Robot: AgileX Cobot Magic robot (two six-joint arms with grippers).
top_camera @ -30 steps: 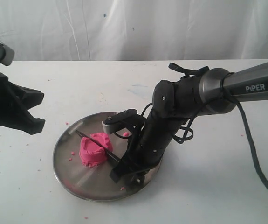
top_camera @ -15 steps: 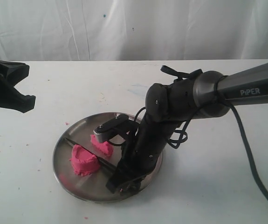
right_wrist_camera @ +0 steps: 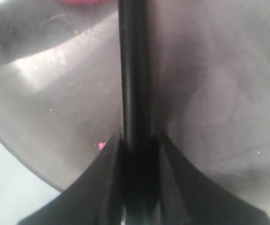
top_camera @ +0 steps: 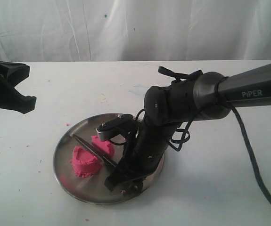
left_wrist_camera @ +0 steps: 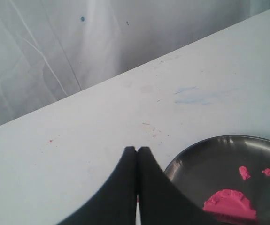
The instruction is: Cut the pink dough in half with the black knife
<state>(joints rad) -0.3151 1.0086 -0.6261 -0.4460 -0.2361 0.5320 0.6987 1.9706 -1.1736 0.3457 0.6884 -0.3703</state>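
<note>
Pinched slim black knife (top_camera: 92,148) in right gripper (right_wrist_camera: 137,152), blade between bright pink dough halves (top_camera: 84,162); held left gripper (left_wrist_camera: 136,161) pressed together.

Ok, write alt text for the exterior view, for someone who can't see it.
The right gripper holds the black knife low between two separated halves of pink dough on a round steel plate. The left gripper hangs at the left edge, above the white table.

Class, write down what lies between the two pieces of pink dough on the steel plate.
The blade of the black knife lies between the nearer pink dough half and the farther one, on the steel plate. The exterior view shows this.
</note>
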